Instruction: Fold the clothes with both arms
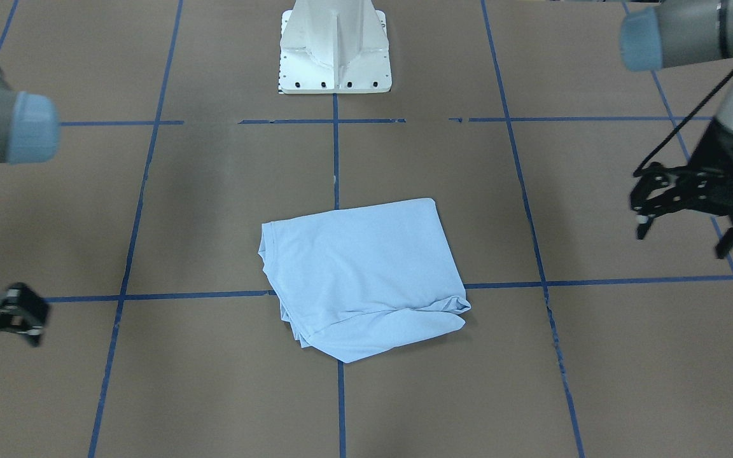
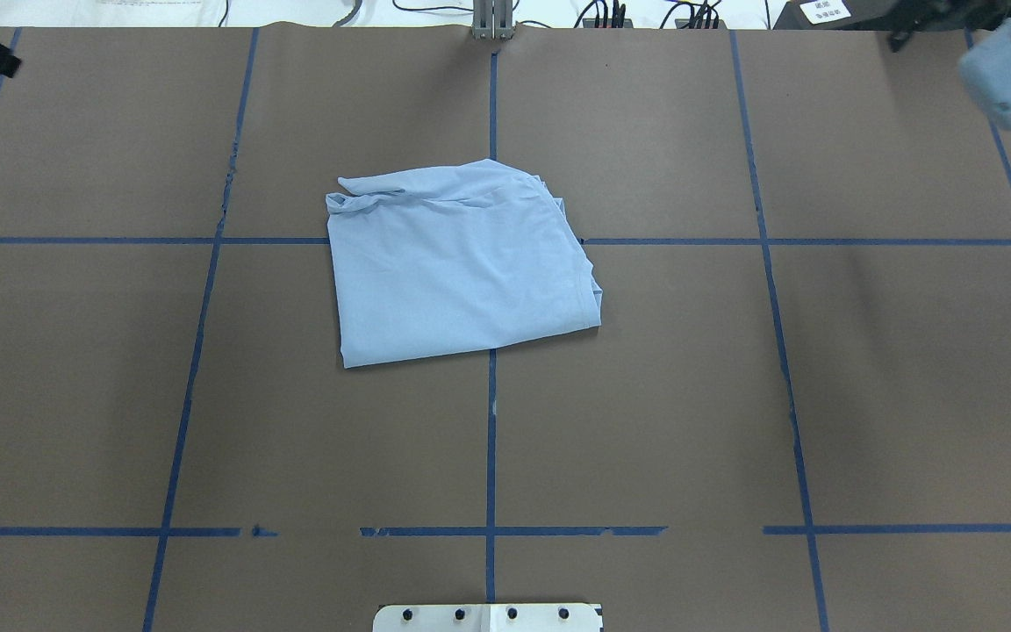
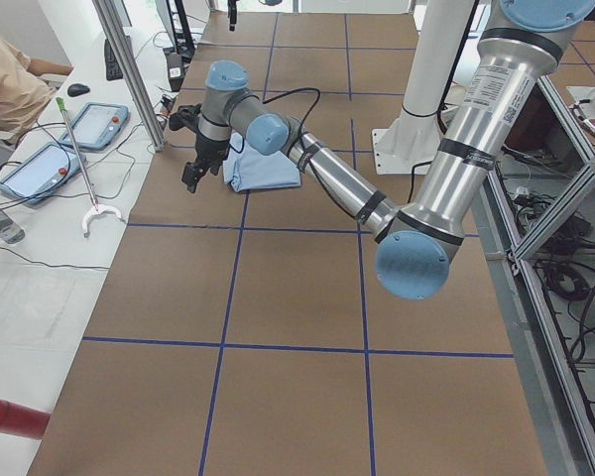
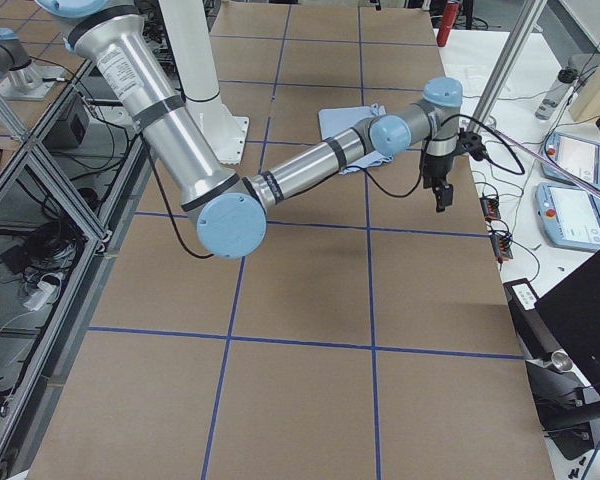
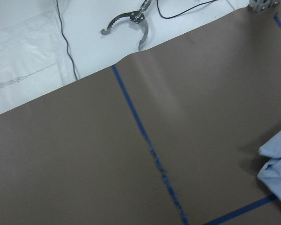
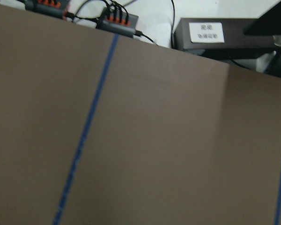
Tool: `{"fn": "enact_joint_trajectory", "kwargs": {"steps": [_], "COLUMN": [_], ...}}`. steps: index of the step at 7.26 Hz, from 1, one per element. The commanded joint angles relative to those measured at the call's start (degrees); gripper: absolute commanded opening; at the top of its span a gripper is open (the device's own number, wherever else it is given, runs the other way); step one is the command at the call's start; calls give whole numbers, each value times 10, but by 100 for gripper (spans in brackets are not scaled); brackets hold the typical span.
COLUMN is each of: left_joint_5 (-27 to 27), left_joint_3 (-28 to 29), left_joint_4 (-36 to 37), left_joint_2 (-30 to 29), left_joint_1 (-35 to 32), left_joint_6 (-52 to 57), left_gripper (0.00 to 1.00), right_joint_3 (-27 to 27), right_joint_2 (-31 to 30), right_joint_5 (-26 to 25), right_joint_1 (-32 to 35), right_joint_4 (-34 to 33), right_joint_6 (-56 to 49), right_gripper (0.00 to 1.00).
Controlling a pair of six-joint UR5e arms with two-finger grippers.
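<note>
Brown table (image 2: 909, 395) w/ blue tape grid (image 2: 490, 439) holds folded T-shirt (image 2: 462, 263); cables (image 2: 611, 13) along far edge. Left gripper (image 1: 681, 243) spread; right gripper (image 1: 13, 312): spread too.

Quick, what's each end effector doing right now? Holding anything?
The left end effector is open and empty, well clear of the T-shirt.
The right end effector is also open and empty.

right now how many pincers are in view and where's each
2. The left pincer hangs open beside the shirt on the robot's left; the right pincer is on the opposite side, partly cut off. Neither touches the shirt.
</note>
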Motion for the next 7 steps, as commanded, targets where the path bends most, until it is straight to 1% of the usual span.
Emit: {"fn": "enact_joint_trajectory", "kwargs": {"steps": [1,2,3,4,5,6,7], "left_joint_5": [-71,-85,-88,-93,-122,-174,-199], "left_joint_3": [2,26,53,61,72,88,84], "left_joint_4": [11,8,2,0,-2,-3,-9], "left_joint_2": [97,136,143,161,196,228,264], "left_joint_1": [-70,-77,-98,-107,-107,-107,-107], "left_joint_6": [74,74,77,81,81,81,81], "left_gripper": [100,100,100,100,100,100,100], "right_joint_3": [5,4,6,4,5,4,2], "right_joint_2": [-145,-197,-234,-266,-295,-313,-322], "right_joint_5": [45,41,44,55,66,77,79], "right_joint_1": [80,98,117,121,128,133,142], "right_joint_4": [6,24,44,58,64,64,64], "right_joint_6": [-154,-169,-169,-162,-161,-160,-161], "right_gripper": [100,100,100,100,100,100,100]}}
